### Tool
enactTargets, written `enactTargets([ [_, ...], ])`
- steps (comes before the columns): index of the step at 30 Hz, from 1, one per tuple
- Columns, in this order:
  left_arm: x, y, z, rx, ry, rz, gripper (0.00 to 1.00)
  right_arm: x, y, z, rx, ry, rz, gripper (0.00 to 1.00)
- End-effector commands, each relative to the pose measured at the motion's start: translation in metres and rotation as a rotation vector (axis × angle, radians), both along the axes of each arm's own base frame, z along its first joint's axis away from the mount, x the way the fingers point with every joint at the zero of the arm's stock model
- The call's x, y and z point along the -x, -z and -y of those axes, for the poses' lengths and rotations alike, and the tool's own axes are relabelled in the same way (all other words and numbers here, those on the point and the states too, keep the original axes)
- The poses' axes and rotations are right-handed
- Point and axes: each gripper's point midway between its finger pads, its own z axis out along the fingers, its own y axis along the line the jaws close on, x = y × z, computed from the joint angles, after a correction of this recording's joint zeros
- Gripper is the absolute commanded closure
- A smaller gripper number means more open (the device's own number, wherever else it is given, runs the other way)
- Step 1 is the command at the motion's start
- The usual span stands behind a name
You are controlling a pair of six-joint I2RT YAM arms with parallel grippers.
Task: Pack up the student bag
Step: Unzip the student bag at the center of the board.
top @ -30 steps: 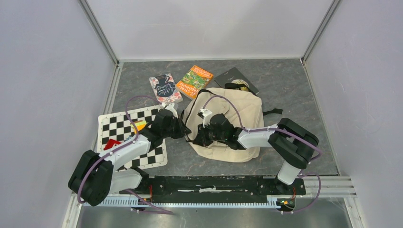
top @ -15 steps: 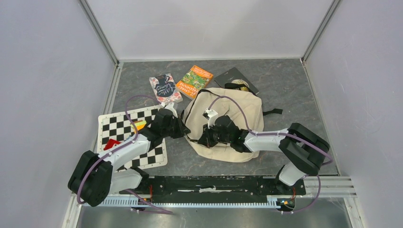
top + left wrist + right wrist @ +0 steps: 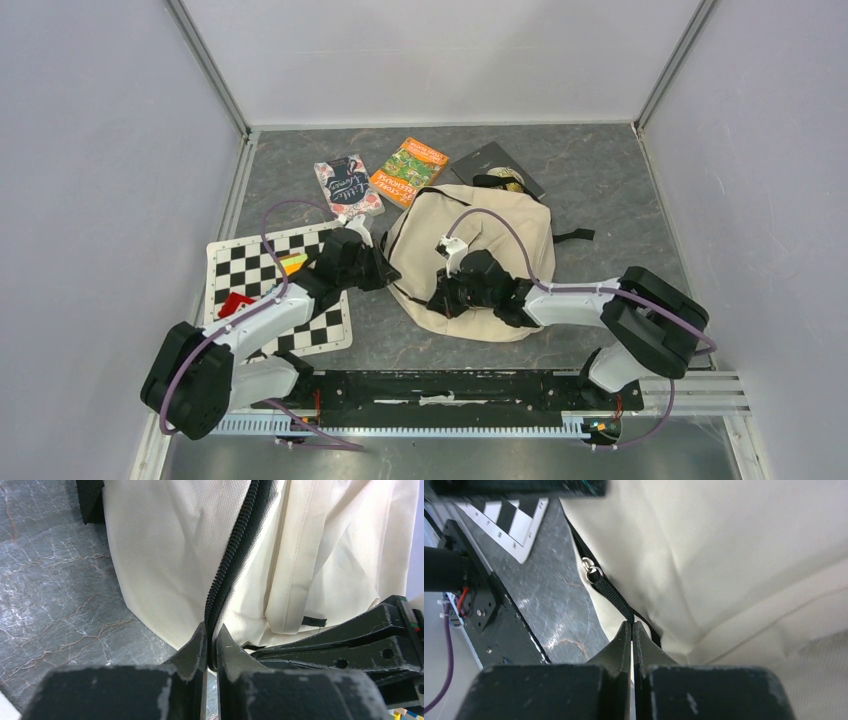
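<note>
The student bag [image 3: 500, 230], cream fabric with black straps, lies flat in the middle of the table. My left gripper [image 3: 387, 272] is at its left edge, shut on the black zipper [image 3: 235, 545] seam; the left wrist view has the zipper running down between the left gripper [image 3: 211, 631]'s narrowly parted jaws. My right gripper [image 3: 441, 300] rests on the bag's near left part. In the right wrist view the right gripper [image 3: 632, 625] is shut on a black pull strap [image 3: 611, 592] that ends in a small metal ring [image 3: 591, 572].
A checkered mat [image 3: 250, 262] lies left of the bag with a red piece [image 3: 235, 302] and an orange piece [image 3: 293, 263] on it. Two books [image 3: 347, 185] [image 3: 408, 170] and a black notebook [image 3: 495, 158] lie behind the bag. A black rail [image 3: 450, 385] runs along the near edge.
My right gripper has closed on the pull strap and drifted a little right and toward the near edge, with its elbow swinging right. The left arm has held still.
</note>
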Motion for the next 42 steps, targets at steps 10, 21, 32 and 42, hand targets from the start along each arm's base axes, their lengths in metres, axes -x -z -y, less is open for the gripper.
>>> enactTargets([
  [10, -0.028, -0.043, -0.004, 0.021, -0.003, 0.153, 0.98, 0.030, 0.024, 0.044, 0.133, -0.004, -0.058, 1.00],
  [21, -0.027, -0.046, -0.010, 0.018, -0.003, 0.156, 0.98, 0.028, 0.024, 0.089, 0.376, 0.057, 0.029, 1.00],
  [32, 0.000, -0.045, -0.012, 0.035, 0.063, 0.126, 0.98, 0.008, 0.009, 0.135, 0.502, 0.238, 0.135, 1.00],
  [42, 0.078, -0.044, 0.020, 0.139, 0.286, -0.045, 0.98, -0.004, -0.050, 0.130, 0.356, 0.309, 0.246, 1.00],
])
